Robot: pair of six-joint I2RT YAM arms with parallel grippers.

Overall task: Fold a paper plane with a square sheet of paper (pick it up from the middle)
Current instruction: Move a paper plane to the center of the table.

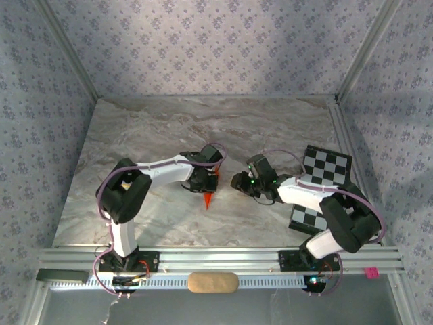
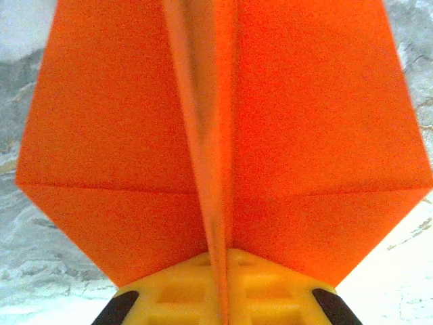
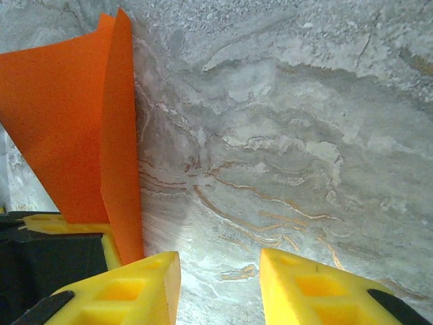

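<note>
The square sheet of paper is folded into a bright orange paper plane [image 1: 208, 198]. It sits at the marble table [image 1: 135, 135] top, its tip toward the near edge. My left gripper [image 1: 205, 177] is shut on it. In the left wrist view the yellow fingers [image 2: 169, 294] pinch the centre crease, and the orange wings [image 2: 115, 128] spread to both sides. My right gripper [image 1: 238, 183] is just right of the plane, apart from it. In the right wrist view its jaws [image 3: 220, 284] stand open over bare marble with nothing between them. The plane [image 3: 74, 135] stands to the left of them.
A black-and-white checkerboard card [image 1: 325, 166] lies at the right, partly under the right arm. A tan pad [image 1: 212, 282] and a small pink piece [image 1: 370, 273] sit by the metal rail along the near edge. Patterned walls enclose the table.
</note>
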